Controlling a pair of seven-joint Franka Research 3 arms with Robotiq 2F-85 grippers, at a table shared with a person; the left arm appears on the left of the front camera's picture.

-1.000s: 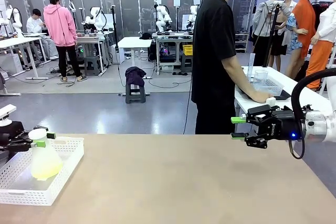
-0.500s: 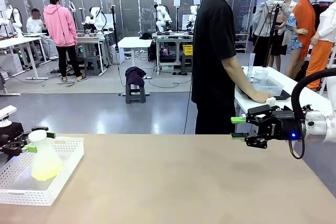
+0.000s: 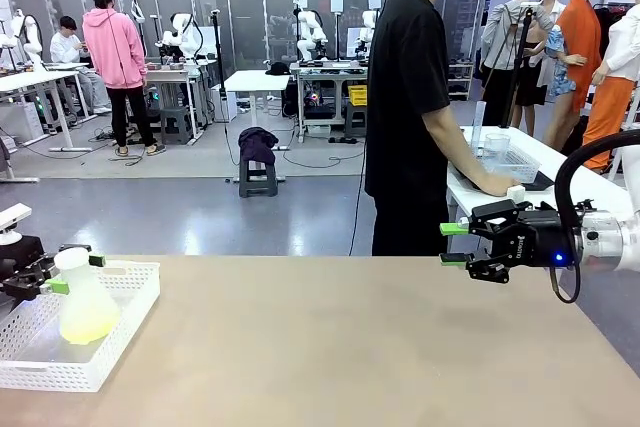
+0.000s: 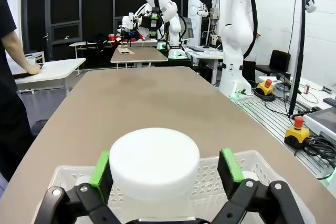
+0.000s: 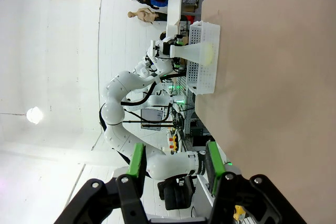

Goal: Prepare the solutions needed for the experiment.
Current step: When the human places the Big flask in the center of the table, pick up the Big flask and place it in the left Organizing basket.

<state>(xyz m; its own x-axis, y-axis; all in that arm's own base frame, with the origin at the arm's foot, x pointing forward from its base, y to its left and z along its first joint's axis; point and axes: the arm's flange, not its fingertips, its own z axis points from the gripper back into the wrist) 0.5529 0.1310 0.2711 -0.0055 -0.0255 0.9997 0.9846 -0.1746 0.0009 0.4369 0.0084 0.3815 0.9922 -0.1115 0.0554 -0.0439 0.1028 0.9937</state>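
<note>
A translucent conical flask (image 3: 84,299) with a white cap (image 4: 154,160) stands in the white perforated basket (image 3: 122,345) at the table's left edge. The pale yellow-green solution (image 3: 86,326) lies in the flask's lower part. My left gripper (image 3: 76,274) is open, its green pads either side of the cap, with a gap at the right pad (image 4: 230,164). My right gripper (image 3: 455,244) hovers open and holds nothing above the table's far right. In the right wrist view its gripper (image 5: 175,162) points along the table toward the flask (image 5: 195,51) and basket (image 5: 208,77).
The brown tabletop (image 3: 340,347) stretches bare between the basket and the right arm. A person in a black shirt (image 3: 405,97) stands beyond the far edge, a hand on a white side table (image 3: 520,172) holding clear labware.
My left gripper's pads have spread apart from the flask's neck, letting it go. The flask now stands on its own in the basket. The right arm has not moved.
</note>
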